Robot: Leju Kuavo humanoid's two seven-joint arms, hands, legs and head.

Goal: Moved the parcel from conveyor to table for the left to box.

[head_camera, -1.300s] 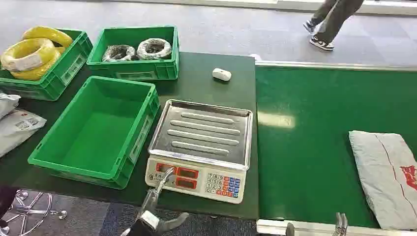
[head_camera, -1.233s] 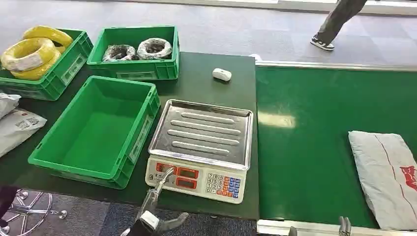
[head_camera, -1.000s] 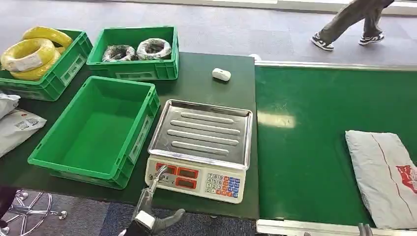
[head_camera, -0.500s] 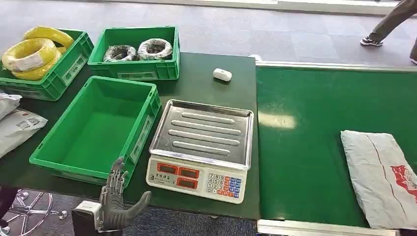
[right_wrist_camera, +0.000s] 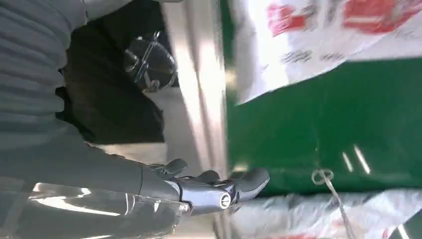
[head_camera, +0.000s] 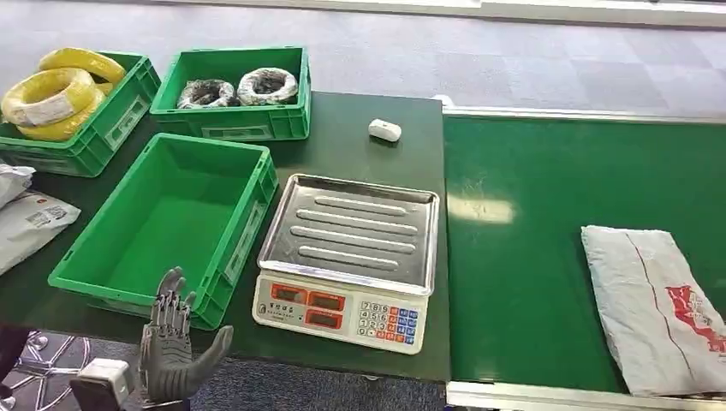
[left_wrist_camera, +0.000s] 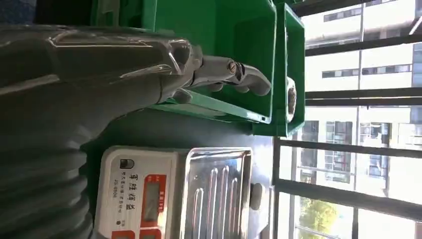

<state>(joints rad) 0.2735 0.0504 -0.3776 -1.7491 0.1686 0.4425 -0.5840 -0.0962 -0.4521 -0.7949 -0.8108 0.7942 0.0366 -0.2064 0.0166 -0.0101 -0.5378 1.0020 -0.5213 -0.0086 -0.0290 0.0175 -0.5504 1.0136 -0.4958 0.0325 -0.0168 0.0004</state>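
Note:
The grey-white parcel [head_camera: 655,308] with red print lies flat on the green conveyor belt [head_camera: 531,223] at the right, near its front edge. My left hand [head_camera: 175,347] is raised with fingers spread and holds nothing, just in front of the empty green crate [head_camera: 171,223]. In the left wrist view the left hand [left_wrist_camera: 214,74] reaches out beside the crate wall [left_wrist_camera: 239,50], above the scale [left_wrist_camera: 164,194]. My right hand [right_wrist_camera: 199,191] reaches over the conveyor's metal rim [right_wrist_camera: 191,74], fingers loosely extended and empty, with the parcel [right_wrist_camera: 308,40] beyond it.
A weighing scale [head_camera: 347,248] with a steel tray stands mid-table. Behind are a crate of yellow coils [head_camera: 60,94], a crate of wrapped coils [head_camera: 235,90] and a small white object [head_camera: 385,130]. Grey bags [head_camera: 26,218] lie at the left edge.
My left hand has swung left from in front of the scale to in front of the crate. The parcel has drifted left on the belt. A walking person left the background.

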